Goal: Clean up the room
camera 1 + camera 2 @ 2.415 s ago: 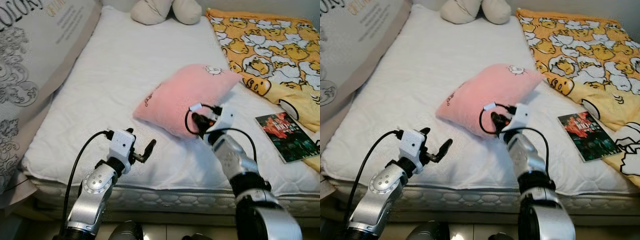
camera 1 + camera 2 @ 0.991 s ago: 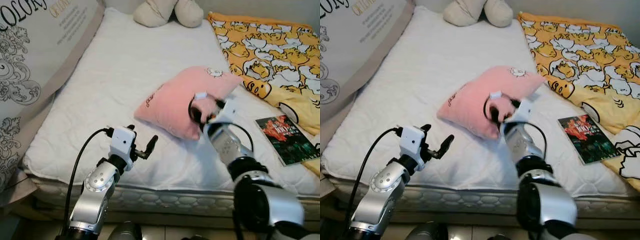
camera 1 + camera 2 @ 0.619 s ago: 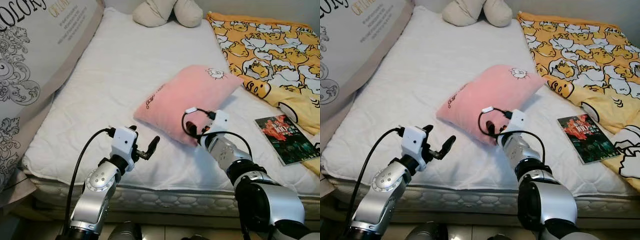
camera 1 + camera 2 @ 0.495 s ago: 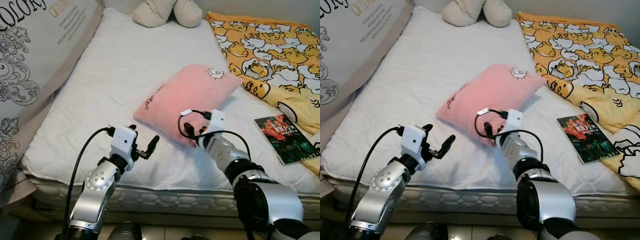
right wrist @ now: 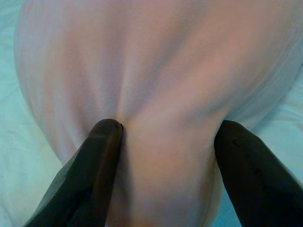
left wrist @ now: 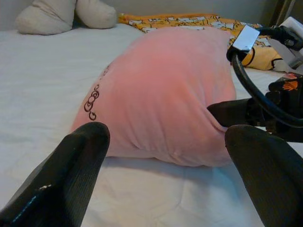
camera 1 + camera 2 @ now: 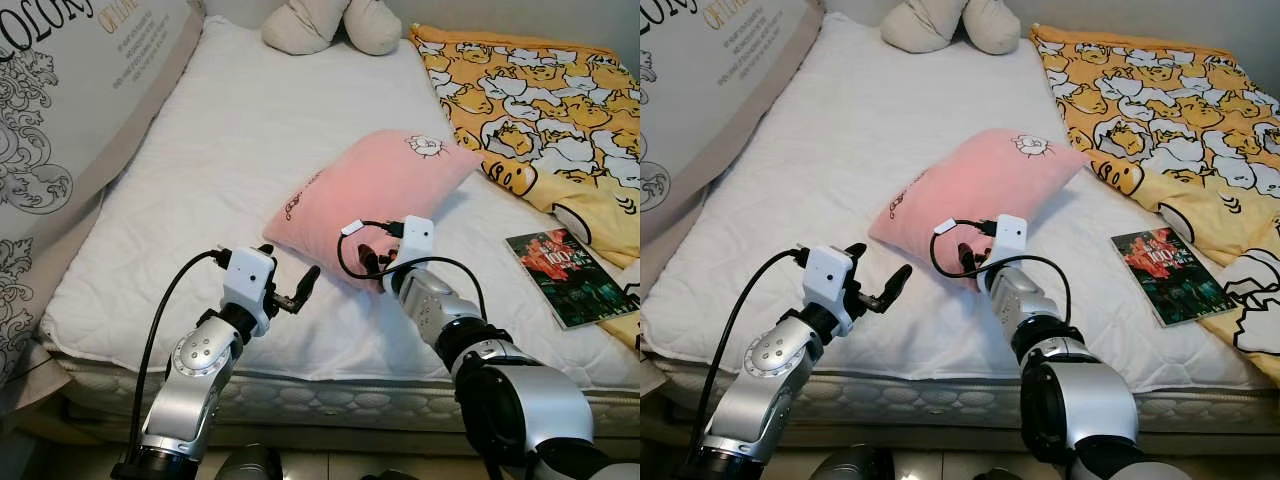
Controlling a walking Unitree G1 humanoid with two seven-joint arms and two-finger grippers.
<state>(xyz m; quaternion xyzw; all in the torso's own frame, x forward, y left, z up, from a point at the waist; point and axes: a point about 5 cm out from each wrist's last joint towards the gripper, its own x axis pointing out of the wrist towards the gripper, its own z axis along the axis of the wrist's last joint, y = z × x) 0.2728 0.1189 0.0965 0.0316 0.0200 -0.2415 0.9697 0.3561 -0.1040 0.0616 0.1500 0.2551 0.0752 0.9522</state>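
Observation:
A pink pillow (image 7: pixel 385 185) lies slantwise in the middle of the white mattress (image 7: pixel 230 130). My right gripper (image 7: pixel 368 262) sits at the pillow's near corner. In the right wrist view its two black fingers (image 5: pixel 97 156) press into the pink fabric (image 5: pixel 156 71) from both sides and crease it. My left gripper (image 7: pixel 290 270) hovers open well above the sheet, a short way to the near left of the pillow. The left wrist view looks between its spread fingertips (image 6: pixel 80 156) at the pillow (image 6: pixel 161 94) and the right gripper's cable beside it.
A yellow duck-print blanket (image 7: pixel 540 100) covers the mattress's right side, with a dark book (image 7: pixel 560 262) lying by its edge. A beige plush toy (image 7: pixel 320 25) rests at the far end. A large grey patterned cushion (image 7: pixel 70 110) leans along the left. The mattress's front edge (image 7: pixel 300 385) is close below my arms.
My right gripper has come down and closed on the pillow's near corner, and the pillow has barely shifted. The left arm has barely moved.

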